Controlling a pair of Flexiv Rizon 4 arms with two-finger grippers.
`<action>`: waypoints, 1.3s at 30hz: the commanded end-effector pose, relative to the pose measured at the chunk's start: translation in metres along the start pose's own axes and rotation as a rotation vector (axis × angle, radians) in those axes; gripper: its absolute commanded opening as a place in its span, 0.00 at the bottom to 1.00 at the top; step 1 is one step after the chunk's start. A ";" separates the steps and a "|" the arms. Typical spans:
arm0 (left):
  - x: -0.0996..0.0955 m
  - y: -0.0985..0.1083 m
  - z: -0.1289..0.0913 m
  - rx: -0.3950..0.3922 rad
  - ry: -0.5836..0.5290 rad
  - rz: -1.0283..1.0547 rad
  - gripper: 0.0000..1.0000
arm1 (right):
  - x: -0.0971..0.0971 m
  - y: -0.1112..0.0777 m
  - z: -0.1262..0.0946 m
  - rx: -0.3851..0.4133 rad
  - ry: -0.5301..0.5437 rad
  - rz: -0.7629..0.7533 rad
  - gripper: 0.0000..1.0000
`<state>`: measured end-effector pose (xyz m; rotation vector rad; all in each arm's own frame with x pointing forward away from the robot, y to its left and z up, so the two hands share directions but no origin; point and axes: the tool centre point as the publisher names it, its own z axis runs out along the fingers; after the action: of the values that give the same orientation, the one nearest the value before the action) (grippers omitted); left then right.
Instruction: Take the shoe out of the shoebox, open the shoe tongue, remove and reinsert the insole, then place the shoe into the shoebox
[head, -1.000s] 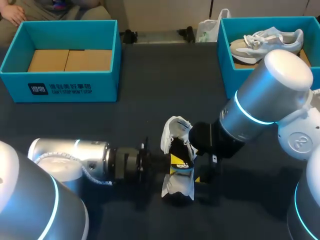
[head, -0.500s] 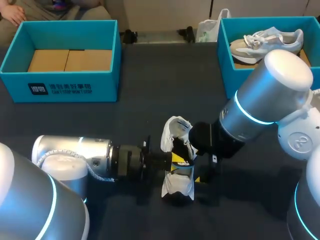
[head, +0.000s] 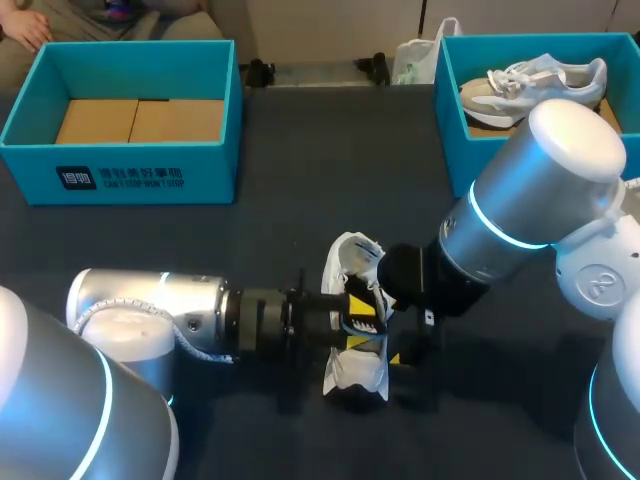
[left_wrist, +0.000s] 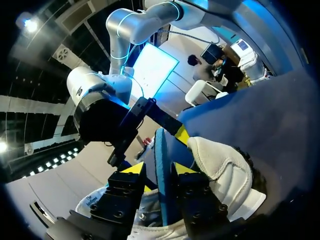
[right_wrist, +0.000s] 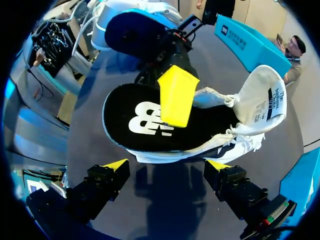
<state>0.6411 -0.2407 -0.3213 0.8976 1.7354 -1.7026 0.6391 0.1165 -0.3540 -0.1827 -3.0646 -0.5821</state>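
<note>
A white shoe (head: 355, 375) lies on the dark table between my two arms. Its black insole (right_wrist: 145, 125) with a white logo sits in the shoe's opening, and the tongue (right_wrist: 262, 97) is folded back. My left gripper (head: 352, 318) reaches in from the left. Its fingers stand slightly apart, with the insole's thin edge (left_wrist: 161, 145) between them and a small gap showing in the left wrist view. One of its yellow fingertips (right_wrist: 175, 97) lies over the insole. My right gripper (right_wrist: 165, 172) is wide open just short of the shoe (right_wrist: 235, 140), holding nothing.
A teal shoebox (head: 130, 175) lined with cardboard stands at the back left. A second teal box (head: 450, 120) at the back right holds another pale shoe (head: 530, 85). A white bag (head: 415, 60) lies at the far edge between them.
My left arm has pushed further right into the shoe, and its fingers have parted from their tight hold on the insole. The right arm and shoe have stayed put.
</note>
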 end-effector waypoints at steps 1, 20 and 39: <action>-0.001 -0.004 0.001 0.006 0.007 0.008 0.08 | 0.001 0.000 0.001 -0.001 -0.001 0.000 1.00; 0.006 0.027 0.001 -0.034 0.040 0.012 0.00 | 0.001 0.000 0.001 -0.001 -0.001 0.000 1.00; 0.002 -0.006 -0.005 -0.011 0.048 0.006 0.17 | 0.001 0.000 0.001 -0.001 -0.001 0.000 1.00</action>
<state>0.6375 -0.2348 -0.3208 0.9416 1.7602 -1.6863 0.6391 0.1165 -0.3540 -0.1827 -3.0646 -0.5822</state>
